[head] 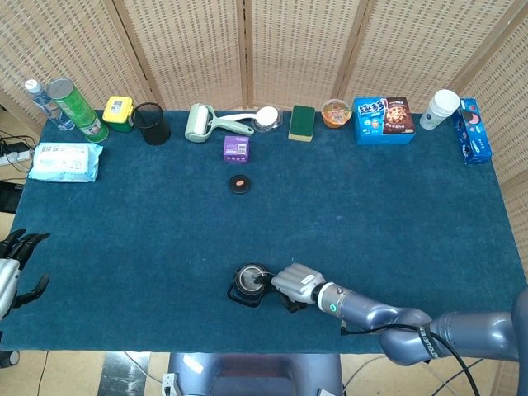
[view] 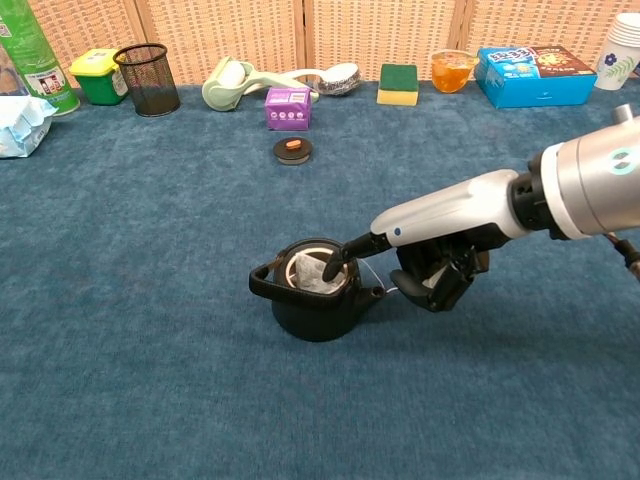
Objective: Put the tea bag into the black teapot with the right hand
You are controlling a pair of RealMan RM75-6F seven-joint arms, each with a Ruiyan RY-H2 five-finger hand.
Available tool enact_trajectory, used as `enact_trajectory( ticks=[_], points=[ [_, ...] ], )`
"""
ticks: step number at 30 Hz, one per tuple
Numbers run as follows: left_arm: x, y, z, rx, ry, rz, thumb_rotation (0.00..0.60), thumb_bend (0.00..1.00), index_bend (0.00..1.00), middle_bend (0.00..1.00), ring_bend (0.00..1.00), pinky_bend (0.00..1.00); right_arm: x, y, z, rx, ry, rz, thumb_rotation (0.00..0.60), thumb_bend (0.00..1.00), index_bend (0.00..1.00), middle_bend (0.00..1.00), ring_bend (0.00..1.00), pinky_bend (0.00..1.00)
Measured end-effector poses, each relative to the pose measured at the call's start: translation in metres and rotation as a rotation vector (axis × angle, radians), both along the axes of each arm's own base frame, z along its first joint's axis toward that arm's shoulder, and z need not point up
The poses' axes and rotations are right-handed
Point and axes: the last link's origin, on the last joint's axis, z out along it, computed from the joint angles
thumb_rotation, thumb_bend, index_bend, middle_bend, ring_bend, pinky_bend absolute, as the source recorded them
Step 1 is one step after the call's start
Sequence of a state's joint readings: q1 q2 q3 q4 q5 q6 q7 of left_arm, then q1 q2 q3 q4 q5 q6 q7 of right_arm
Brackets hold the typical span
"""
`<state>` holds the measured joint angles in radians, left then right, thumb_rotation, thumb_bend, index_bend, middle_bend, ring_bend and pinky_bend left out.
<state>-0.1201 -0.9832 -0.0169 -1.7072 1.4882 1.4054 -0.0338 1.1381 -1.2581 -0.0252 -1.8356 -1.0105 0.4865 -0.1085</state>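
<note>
The tea bag lies inside the open mouth of the black teapot, just under one outstretched fingertip of the right hand. That finger reaches over the pot's rim; the other fingers curl in beside the spout, holding nothing I can make out. Bare blue cloth surrounds the pot. Beyond the fingertip, well apart, sits a small black lid. The left hand hangs at the table's edge, fingers spread.

The blue-carpeted worktop carries the black teapot under the right hand's fingers; beyond them lie a small lid, purple box and mesh cup.
</note>
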Motion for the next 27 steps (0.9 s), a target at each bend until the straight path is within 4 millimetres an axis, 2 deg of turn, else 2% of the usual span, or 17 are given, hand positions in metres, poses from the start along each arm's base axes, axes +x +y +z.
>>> enact_trajectory(
  ticks=[13, 20, 27],
  points=[
    [-0.001, -0.001, 0.001, 0.005, -0.002, 0.0, 0.6, 0.45, 0.16, 0.19, 0.08, 0.14, 0.001, 0.002, 0.0, -0.008, -0.001, 0.006, 0.6, 0.96, 0.06, 1.0, 1.0, 1.0],
    [-0.001, 0.0, 0.001, 0.006, -0.005, -0.002, 0.6, 0.45, 0.16, 0.19, 0.08, 0.14, 0.007, 0.001, 0.016, -0.042, -0.044, 0.005, 0.6, 0.96, 0.06, 1.0, 1.0, 1.0],
    [-0.001, 0.0, -0.004, -0.005, -0.006, 0.0, 0.6, 0.45, 0.16, 0.19, 0.08, 0.14, 0.005, -0.003, 0.036, -0.093, -0.092, -0.019, 0.6, 0.95, 0.06, 1.0, 1.0, 1.0]
  ],
)
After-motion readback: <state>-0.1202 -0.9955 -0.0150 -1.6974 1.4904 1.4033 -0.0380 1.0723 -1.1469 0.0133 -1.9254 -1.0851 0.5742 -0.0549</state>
